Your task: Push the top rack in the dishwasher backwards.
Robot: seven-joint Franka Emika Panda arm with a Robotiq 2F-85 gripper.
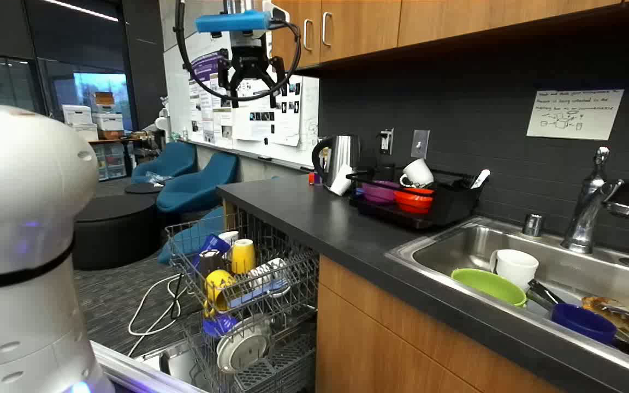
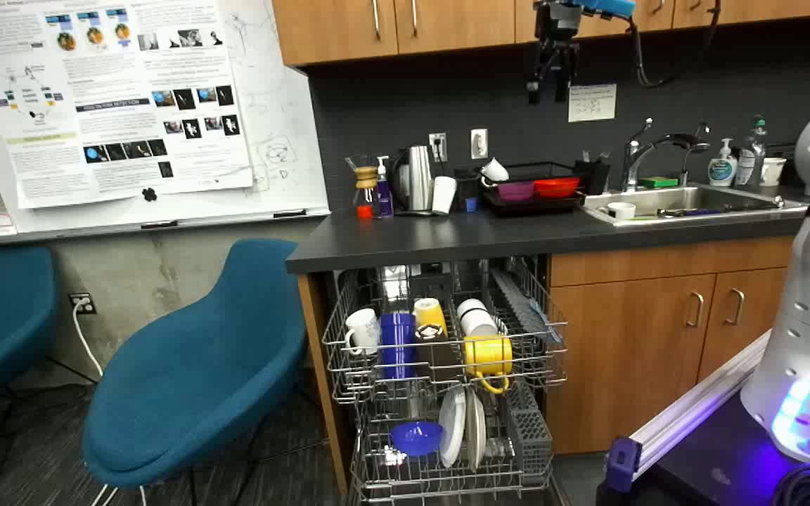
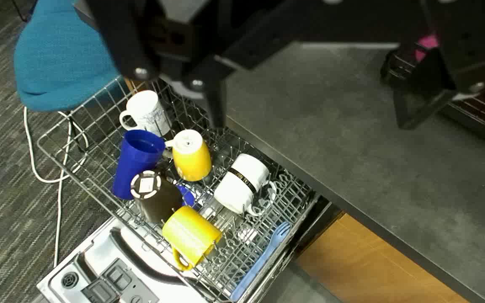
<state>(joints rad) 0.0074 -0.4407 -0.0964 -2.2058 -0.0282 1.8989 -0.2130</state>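
The top rack (image 2: pixel 542 344) of the dishwasher is pulled out from under the counter in both exterior views. It is a wire basket holding a blue cup (image 2: pixel 398 344), yellow mugs (image 2: pixel 488 355), a dark cup (image 2: pixel 433 355) and white mugs. In the wrist view the rack (image 3: pixel 286 198) lies below, with a light-blue fork (image 3: pixel 263 261) along its side. The dishwasher's fold-down door (image 3: pixel 103 269) is open beneath it. My gripper (image 1: pixel 254 102) is open and empty, high above the rack and counter, touching nothing. Its spread fingers (image 3: pixel 310 122) show over the countertop in the wrist view.
The dark countertop (image 2: pixel 405 242) overhangs the rack's rear part. The lower rack (image 2: pixel 447 485), with plates and a blue bowl, is also out. A dish rack (image 1: pixel 391 210), kettle (image 1: pixel 344 155) and sink (image 1: pixel 434 254) are on the counter. Upper cabinets (image 1: pixel 361 27) hang near the gripper.
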